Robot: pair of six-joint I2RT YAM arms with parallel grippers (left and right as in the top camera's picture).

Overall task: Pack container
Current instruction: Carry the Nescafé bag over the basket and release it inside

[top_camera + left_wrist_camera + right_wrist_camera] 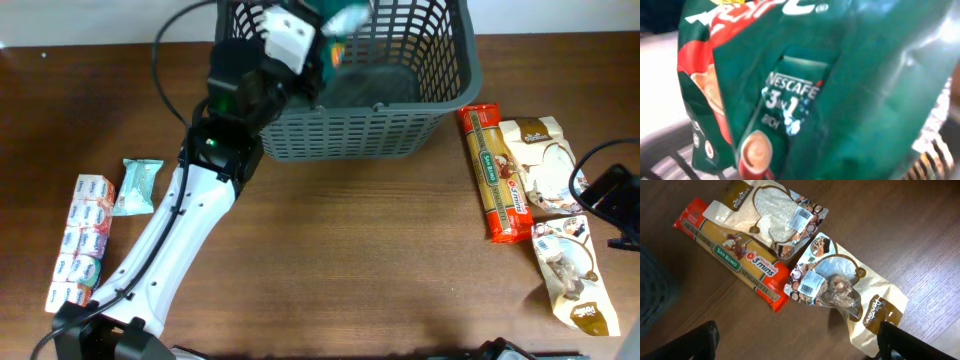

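Note:
The container (350, 130) is a dark grey lattice basket at the back middle of the table. Its rim also shows low in the left wrist view (670, 155) and at the left edge of the right wrist view (652, 295). My left gripper (300, 38) is over the basket's left part, shut on a green Nescafé 3-in-1 packet (343, 18). The packet fills the left wrist view (840, 90) and hides the fingers. My right gripper (800, 345) is open and empty, above the table at the far right (612, 200).
An orange San Remo spaghetti pack (495, 170) (735, 260) and two beige pouches (540, 165) (572, 275) lie right of the basket. A small teal packet (138, 186) and a strip of small white packs (82, 240) lie at the left.

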